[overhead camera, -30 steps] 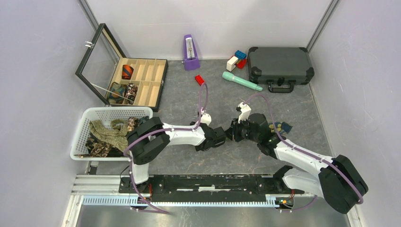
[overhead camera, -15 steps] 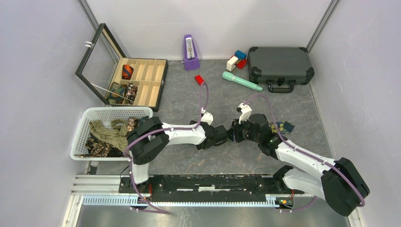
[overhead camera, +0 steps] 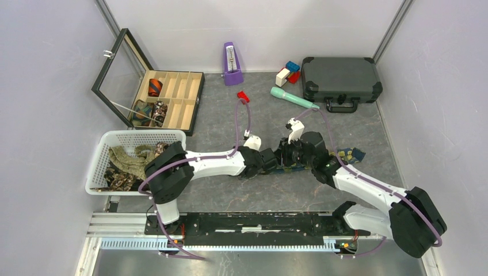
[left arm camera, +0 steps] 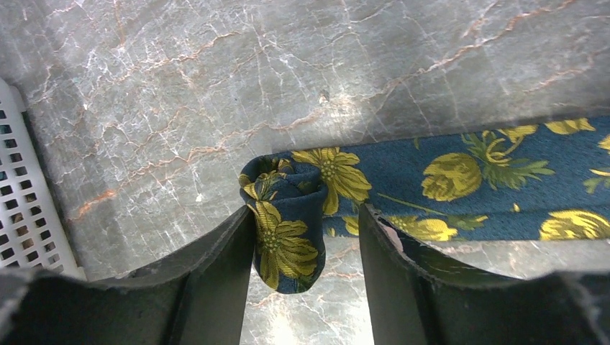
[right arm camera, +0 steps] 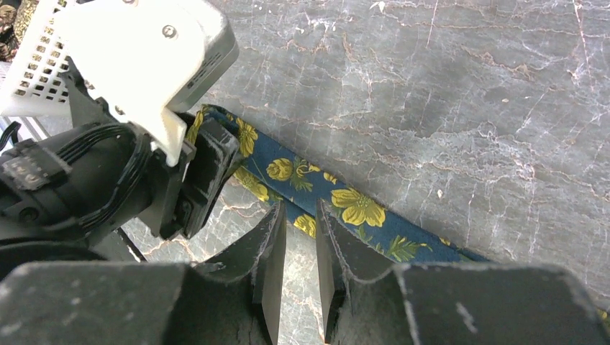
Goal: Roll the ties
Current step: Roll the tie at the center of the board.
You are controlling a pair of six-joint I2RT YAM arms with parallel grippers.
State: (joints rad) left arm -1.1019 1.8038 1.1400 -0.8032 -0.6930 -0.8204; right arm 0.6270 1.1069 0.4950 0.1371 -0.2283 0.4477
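A navy tie (left arm camera: 467, 180) with yellow flowers lies flat across the marble floor, and its end is curled into a small roll (left arm camera: 288, 230). My left gripper (left arm camera: 306, 215) stands open around that roll. The roll touches the left finger (left arm camera: 216, 273) and a gap shows at the right one. From the opposite side my right gripper (right arm camera: 299, 208) faces it, jaws a narrow slit apart with nothing in them, tips at the tie's (right arm camera: 345, 205) near edge. From above both grippers meet mid-floor (overhead camera: 281, 160), and the tie's far end (overhead camera: 350, 154) shows behind the right arm.
A white basket (overhead camera: 98, 167) at the left holds loose ties (overhead camera: 132, 161). Behind it an open wooden box (overhead camera: 190, 103) has rolled ties (overhead camera: 154, 87) in its compartments. A purple metronome (overhead camera: 232, 64), red block (overhead camera: 243, 96), teal tool (overhead camera: 293, 99), small blocks (overhead camera: 288, 72) and grey case (overhead camera: 340, 80) stand at the back.
My left gripper has opened off the rolled end and reached a little to the right. The tie now lies stretched on the floor, its far end further right.
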